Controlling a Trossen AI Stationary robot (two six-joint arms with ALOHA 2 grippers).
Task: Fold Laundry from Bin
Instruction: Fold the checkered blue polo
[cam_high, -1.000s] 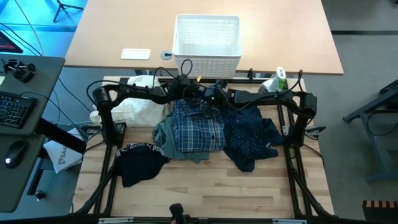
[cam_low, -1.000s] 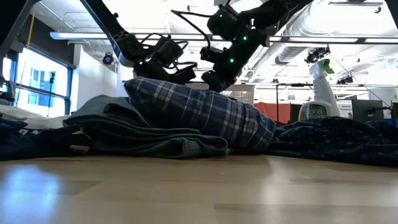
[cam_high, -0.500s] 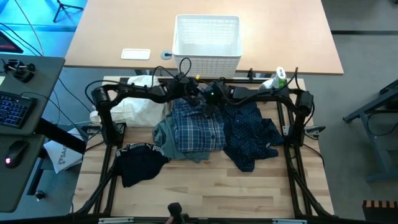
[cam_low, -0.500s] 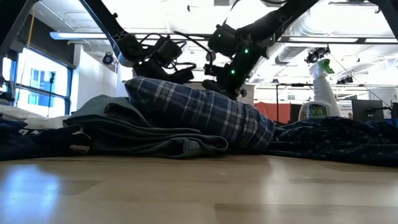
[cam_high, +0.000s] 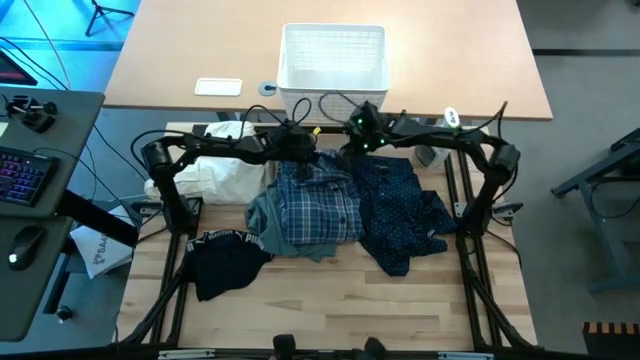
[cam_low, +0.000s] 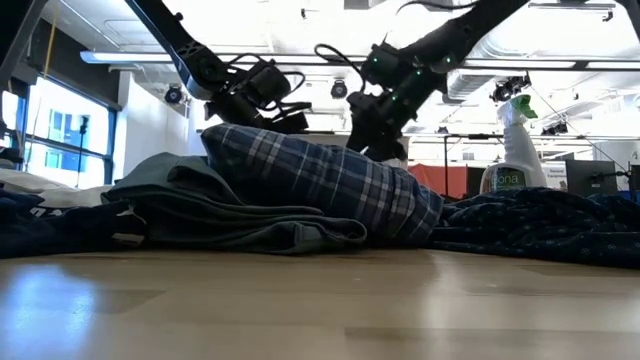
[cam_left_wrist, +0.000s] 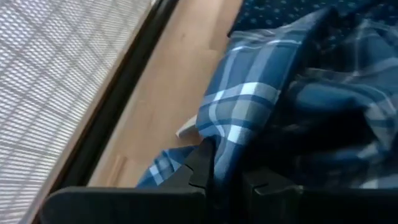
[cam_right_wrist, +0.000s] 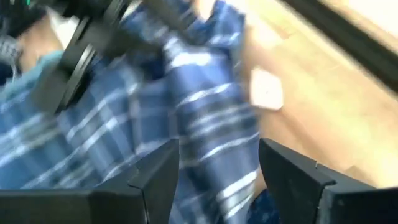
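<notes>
The blue-white plaid shirt (cam_high: 318, 205) lies bunched at the table's middle, over the grey-green top (cam_high: 265, 222) and beside the navy dotted shirt (cam_high: 405, 212). My left gripper (cam_high: 303, 152) is at the shirt's far edge, shut on it. My right gripper (cam_high: 358, 128) hovers open just above the shirt's far right corner (cam_right_wrist: 205, 124), touching nothing. The black piece with white lettering (cam_high: 225, 255) lies near left and the white cloth (cam_high: 220, 170) far left. The white bin (cam_high: 333, 65) stands on the desk beyond the table. My left gripper pinches a fold of the plaid shirt's far edge (cam_left_wrist: 231, 146) between its two fingers (cam_left_wrist: 200, 167). The fingers come slanting down from the table's left. The held fold stands a little raised, while the rest of the shirt (cam_low: 320, 185) lies heaped on the other garments.
A dark frame rail (cam_left_wrist: 118, 106) runs along the table's far edge, just behind both grippers. A spray bottle (cam_high: 450, 120) stands at the far right. Bare wood (cam_high: 330, 300) lies along the near edge.
My right gripper has stayed near the shirt's far edge and rolled about its own line. The plaid shirt keeps its heaped shape. My left gripper stays at the shirt.
</notes>
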